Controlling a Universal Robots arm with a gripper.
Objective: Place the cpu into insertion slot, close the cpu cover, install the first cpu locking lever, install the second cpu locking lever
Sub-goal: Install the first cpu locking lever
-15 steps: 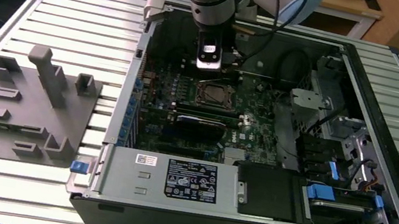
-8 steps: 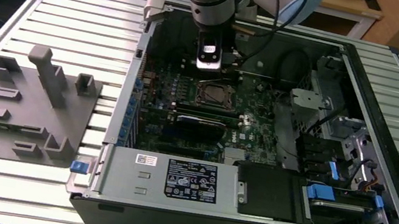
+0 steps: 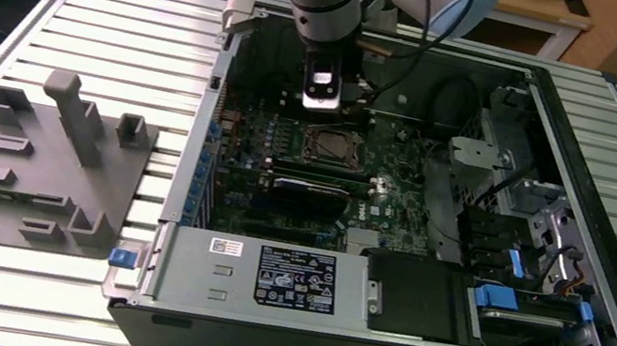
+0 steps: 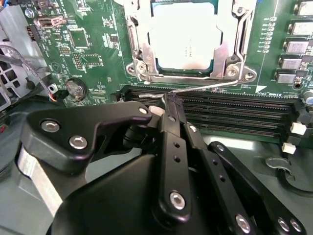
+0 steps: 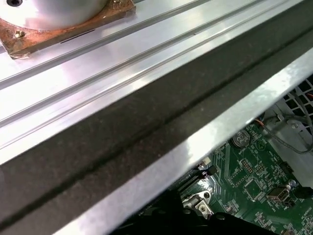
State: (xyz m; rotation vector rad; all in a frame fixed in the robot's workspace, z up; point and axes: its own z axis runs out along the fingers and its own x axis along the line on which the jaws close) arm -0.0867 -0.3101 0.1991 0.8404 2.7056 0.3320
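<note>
The cpu (image 4: 183, 41), a dull silver square, lies in the insertion slot (image 3: 332, 147) on the green motherboard. The cpu cover (image 4: 139, 44), a silver frame, lies closed flat around it. A thin wire locking lever (image 4: 215, 85) runs along the socket's edge beside the memory slots. My gripper (image 4: 171, 100) is shut on the hooked end of that lever, its black fingers (image 4: 168, 142) meeting there. In the exterior view the gripper (image 3: 321, 104) hangs down at a tilt, just behind the socket inside the open case.
Long black memory slots (image 4: 234, 115) lie right next to the lever. A black card (image 3: 307, 197), a power supply (image 3: 265, 275) and drive bays (image 3: 520, 268) crowd the case. A grey fixture block (image 3: 31, 162) stands on the slatted table (image 3: 120, 16). The case wall (image 5: 146, 132) is close to the wrist.
</note>
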